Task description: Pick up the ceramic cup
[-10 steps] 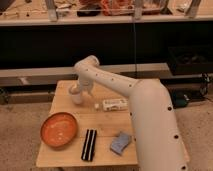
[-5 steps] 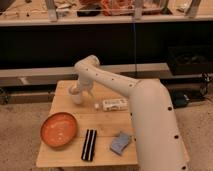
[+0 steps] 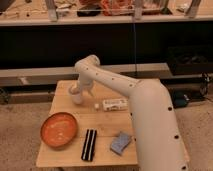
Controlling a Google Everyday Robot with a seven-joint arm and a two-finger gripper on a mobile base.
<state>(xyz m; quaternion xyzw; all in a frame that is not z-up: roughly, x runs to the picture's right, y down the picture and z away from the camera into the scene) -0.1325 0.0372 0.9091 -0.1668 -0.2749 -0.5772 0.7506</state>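
The ceramic cup (image 3: pixel 75 96) is a small off-white handleless cup standing near the back left of the wooden table (image 3: pixel 60 158). My white arm reaches in from the lower right and bends down over it. The gripper (image 3: pixel 80 90) sits right at the cup, on its upper right side, and hides part of the rim. It is open and does not have hold of the cup.
A wide orange bowl (image 3: pixel 59 130) sits front left. A white labelled bottle (image 3: pixel 114 104) lies on its side right of the cup, with a small white bit (image 3: pixel 96 106) beside it. A black ribbed bar (image 3: pixel 89 144) and a blue-grey sponge (image 3: pixel 120 142) lie near the front edge. Dark shelving stands behind.
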